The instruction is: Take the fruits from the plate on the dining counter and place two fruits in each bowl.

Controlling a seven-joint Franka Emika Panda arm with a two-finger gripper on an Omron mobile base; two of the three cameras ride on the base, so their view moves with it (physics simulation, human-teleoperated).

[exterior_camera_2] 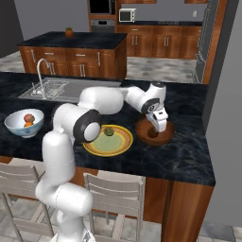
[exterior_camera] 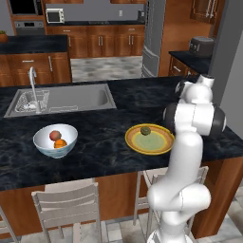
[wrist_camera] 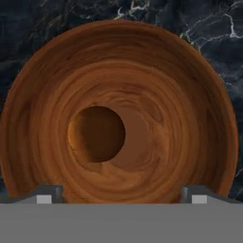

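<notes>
The jaws (wrist_camera: 121,194) stand wide apart and empty over the wooden bowl (exterior_camera_2: 154,133), one fruit (wrist_camera: 96,134) lying left of its centre. On the plate (exterior_camera: 150,139), at 9 o'clock of that bowl, the dark green fruit (exterior_camera: 145,130) waits: likely light, firm and prone to roll, best pinched across its middle. The white bowl (exterior_camera: 55,140) carries two on the worktop (exterior_camera: 99,142).
</notes>
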